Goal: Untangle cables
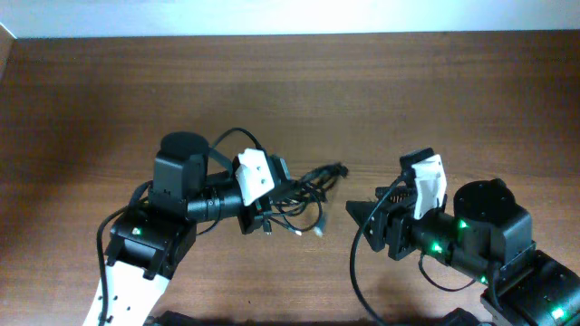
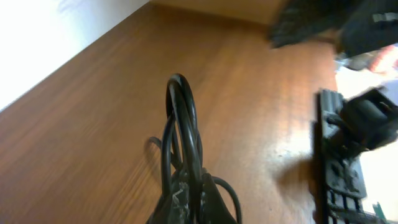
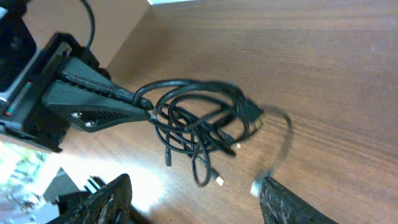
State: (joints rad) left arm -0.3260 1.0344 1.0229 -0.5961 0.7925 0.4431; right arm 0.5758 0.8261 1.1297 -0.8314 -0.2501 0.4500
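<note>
The cables [image 1: 304, 192] are a tangled bundle of thin black cords with small light plug ends, held in the air above the brown table between my two arms. My left gripper [image 1: 272, 201] is shut on the bundle's left side. In the left wrist view a black loop [image 2: 181, 118] stands up from the closed jaws [image 2: 193, 196]. In the right wrist view the bundle [image 3: 199, 121] lies ahead with the left gripper's fingers [image 3: 134, 99] pinching it. My right gripper [image 3: 196, 199] is open and empty, just right of the bundle [image 1: 361, 215].
The wooden table [image 1: 381, 100] runs to a pale wall at the back. The right arm's body [image 2: 357, 130] shows at the right of the left wrist view. Loose plug ends [image 3: 219, 180] trail toward the right gripper.
</note>
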